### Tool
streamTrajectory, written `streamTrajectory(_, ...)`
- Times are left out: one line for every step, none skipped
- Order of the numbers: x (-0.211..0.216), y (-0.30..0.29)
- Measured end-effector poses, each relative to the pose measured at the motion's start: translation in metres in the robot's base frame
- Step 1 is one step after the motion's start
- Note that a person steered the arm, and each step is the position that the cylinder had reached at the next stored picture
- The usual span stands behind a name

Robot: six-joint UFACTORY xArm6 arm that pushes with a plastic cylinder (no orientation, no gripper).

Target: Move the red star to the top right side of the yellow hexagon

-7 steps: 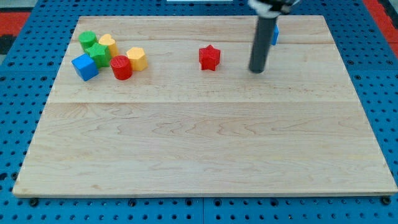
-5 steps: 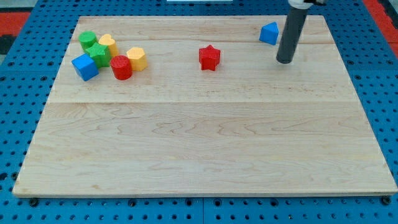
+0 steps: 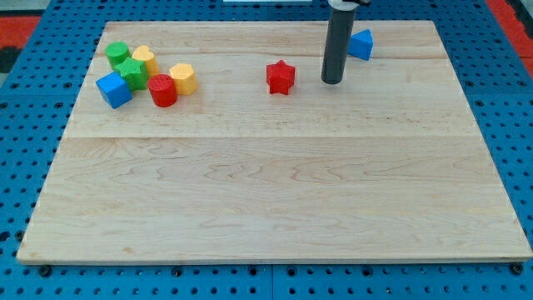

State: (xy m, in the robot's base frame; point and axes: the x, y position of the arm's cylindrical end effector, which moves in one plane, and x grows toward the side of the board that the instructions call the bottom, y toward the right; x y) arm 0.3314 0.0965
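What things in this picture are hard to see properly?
- Rod above my tip: its upper part is cut off by the view's top edge.
- Blue block: the rod covers its left side.
- Green blocks: bunched together, shapes unclear.
- Yellow block behind them: partly hidden.

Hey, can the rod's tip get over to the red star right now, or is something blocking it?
Probably yes. My tip sits just to the view's right of the red star-shaped block, with only bare wooden board between them.

The rod runs off the view's top, covering the blue block's left edge
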Motion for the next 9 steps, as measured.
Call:
streamTrajectory(0.000,0.000)
streamTrajectory(0.005,0.000)
streamTrajectory(0.014,-0.002)
streamTrajectory(0.025,-0.052)
streamTrajectory(0.002,-0.117)
streamTrajectory(-0.048,-0.128)
streamTrajectory(-0.028,-0.139)
streamTrajectory(0.019,-0.170)
streamTrajectory(0.040,-0.192)
